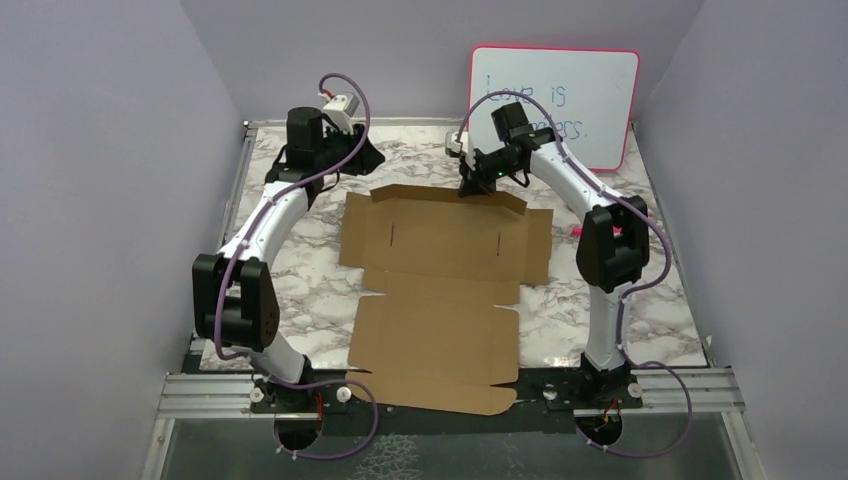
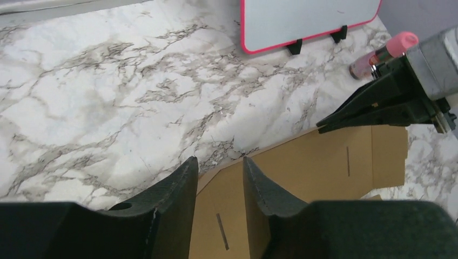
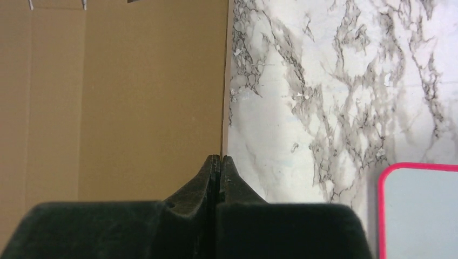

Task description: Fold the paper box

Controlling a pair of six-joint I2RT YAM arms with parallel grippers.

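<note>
Marble desk (image 1: 310, 275), paper box (image 1: 440, 300) flat, unfolded. I read right jaws closed at far flap edge, top centre, likely to lift it; left jaws parted, empty.

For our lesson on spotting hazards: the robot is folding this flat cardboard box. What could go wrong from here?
The right gripper is shut right at the far edge of the paper box; a thin pinch, if any, could slip on lifting. The box's near end overhangs the table, so a tug may slide the sheet. The whiteboard stands close behind that gripper; a swing might knock it.
</note>
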